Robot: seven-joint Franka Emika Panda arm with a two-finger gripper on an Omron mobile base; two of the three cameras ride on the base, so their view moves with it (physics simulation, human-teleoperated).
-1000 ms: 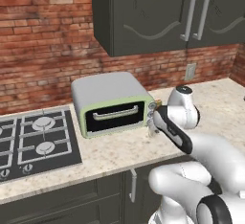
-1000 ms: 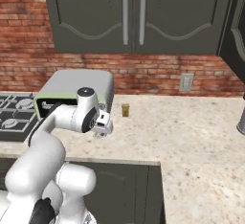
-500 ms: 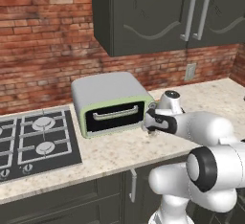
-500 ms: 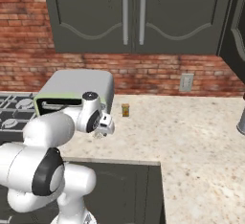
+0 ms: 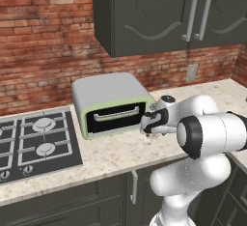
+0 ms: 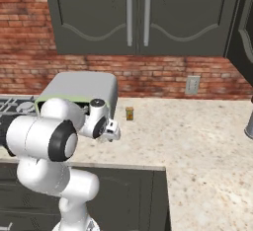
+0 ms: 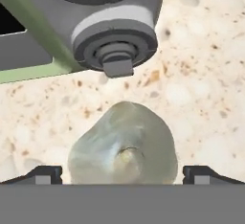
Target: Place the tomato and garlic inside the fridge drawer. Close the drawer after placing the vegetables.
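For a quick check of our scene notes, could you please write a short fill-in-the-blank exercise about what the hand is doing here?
1. The garlic lies between the two dark ____.
2. It rests on the speckled ____.
3. Beyond it is a round knob on the ____ oven.

Missing words: fingertips; counter; toaster

No readable text, labels or numbers anywhere.

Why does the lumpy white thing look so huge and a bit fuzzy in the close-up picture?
In the hand view the camera sits right over the garlic, so it looks big and soft-edged, with the toaster oven's knob looming above it. In the left base view the toaster oven looks sharp, evenly lit, with faint shadows. The right base view shows no glare on the counter.
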